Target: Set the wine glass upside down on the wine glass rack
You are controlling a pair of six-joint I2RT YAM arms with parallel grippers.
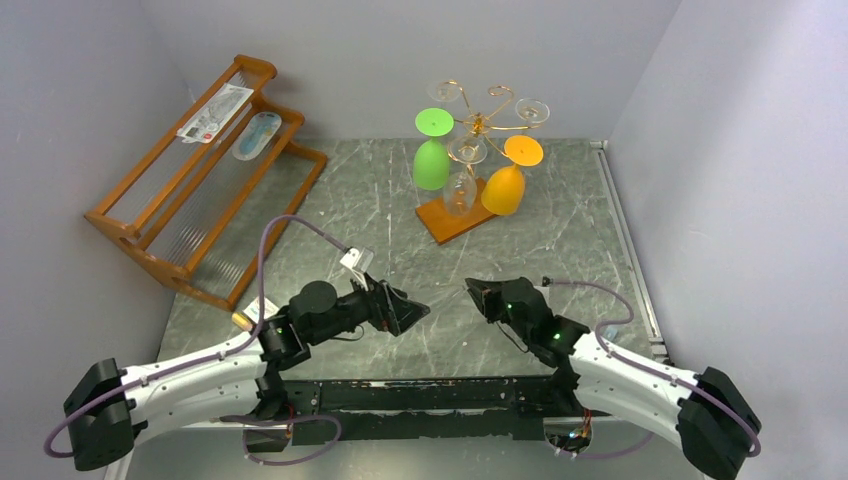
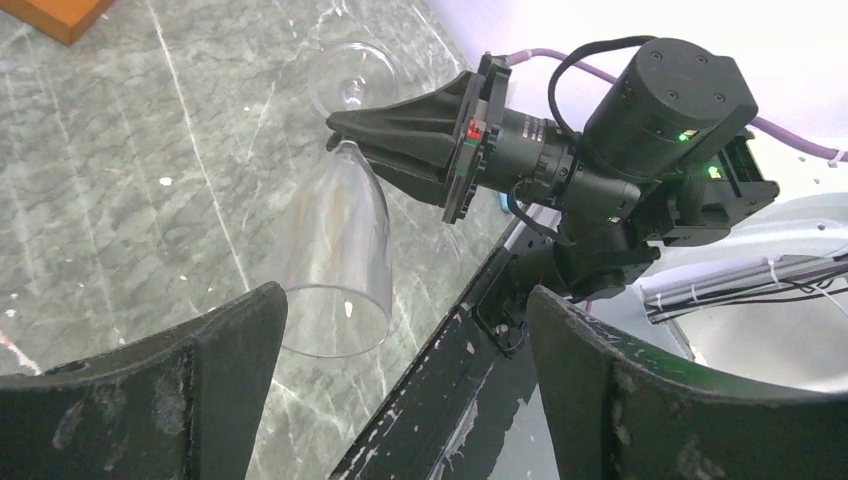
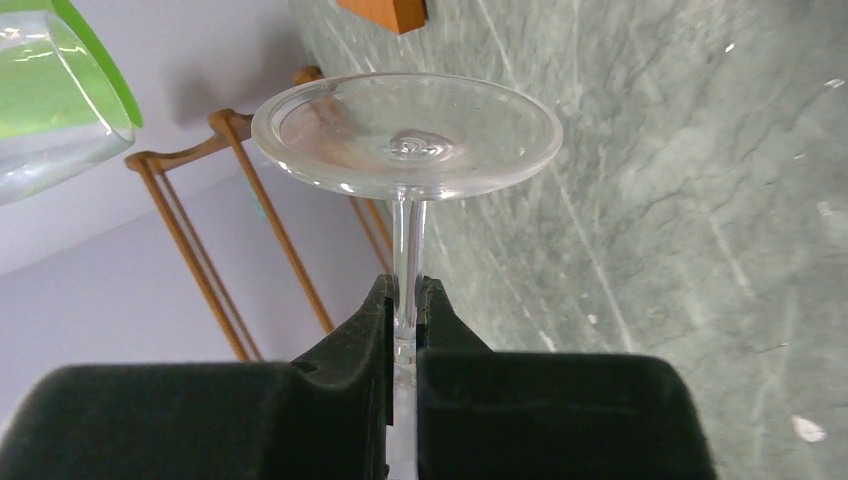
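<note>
Our right claw (image 3: 403,300) is clamped on the stem of the clear wine glass (image 2: 335,250), held over the tabletop (image 1: 380,200), well apart from the wine glass rack (image 1: 484,122). Our left claw (image 2: 405,400) gapes, empty. We judge the glass light, slick, brittle; the stem suits gripping. No legible writing.

The shelf (image 1: 200,190) stands at the back left of the table (image 1: 380,220), along the left wall, with 2 packets (image 1: 215,112) lying on its upper tiers. The rack (image 1: 481,122) stands at the back, right of centre, with hanging glasses (image 1: 431,165), a green one on its left side, an orange one on its right and clear ones in the middle and at the back. Near the front edge the left gripper (image 1: 415,312) and right gripper (image 1: 478,292) face each other, close but apart. The wine glass (image 3: 405,125) sits between them, its stem between the right gripper's fingers and its bowl end nearest the left gripper.
</note>
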